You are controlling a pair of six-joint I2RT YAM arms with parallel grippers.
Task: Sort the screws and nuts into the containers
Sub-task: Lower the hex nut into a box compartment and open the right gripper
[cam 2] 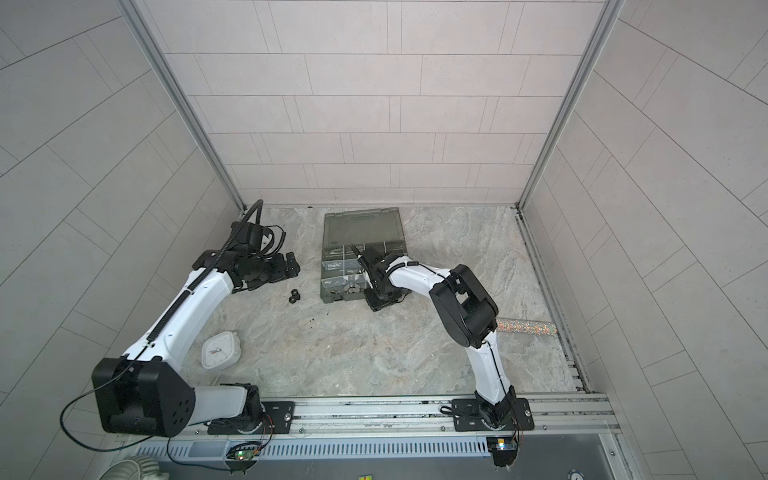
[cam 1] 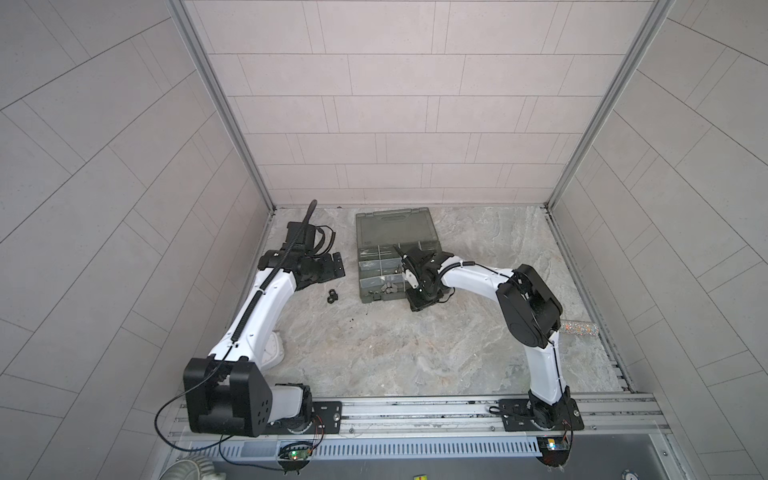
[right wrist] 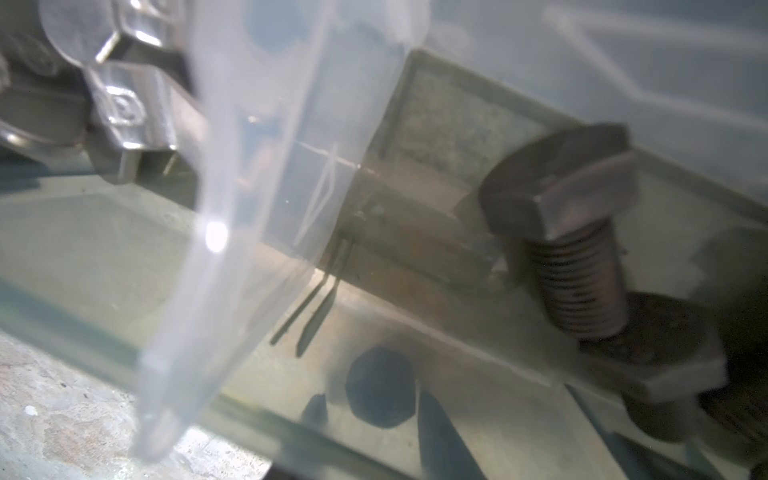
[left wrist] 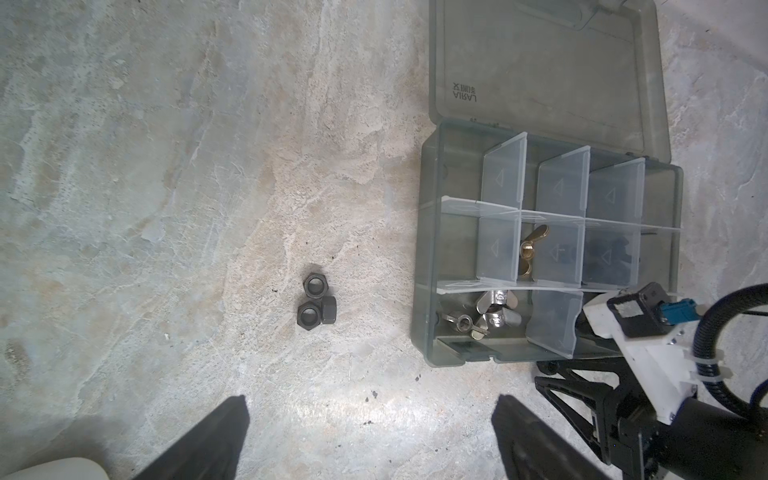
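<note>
The smoky-grey case [cam 1: 395, 228] [cam 2: 361, 228] [left wrist: 424, 249] lies open at the back, its containers split by pale dividers. Three black hex nuts [cam 1: 332, 296] [cam 2: 295, 296] [left wrist: 316, 305] sit together on the table to its left. My left gripper [cam 1: 338, 266] [left wrist: 370, 405] hovers open just behind them, holding nothing. Silvery wing nuts [left wrist: 494, 311] [right wrist: 120, 108] fill one near compartment and two black screws [right wrist: 577, 232] lie in another. My right gripper [cam 1: 411, 297] [right wrist: 374, 415] is low at the case's near right corner. Through the smoky plastic its tips flank a dark hexagonal piece [right wrist: 380, 386]; contact is unclear.
A brass wing nut [left wrist: 530, 249] rests in a middle compartment. A white clock [cam 2: 220, 351] lies by the left arm. A glittery microphone handle [cam 1: 579, 328] [cam 2: 525, 326] lies behind the right arm's elbow. Tiled walls close in on three sides.
</note>
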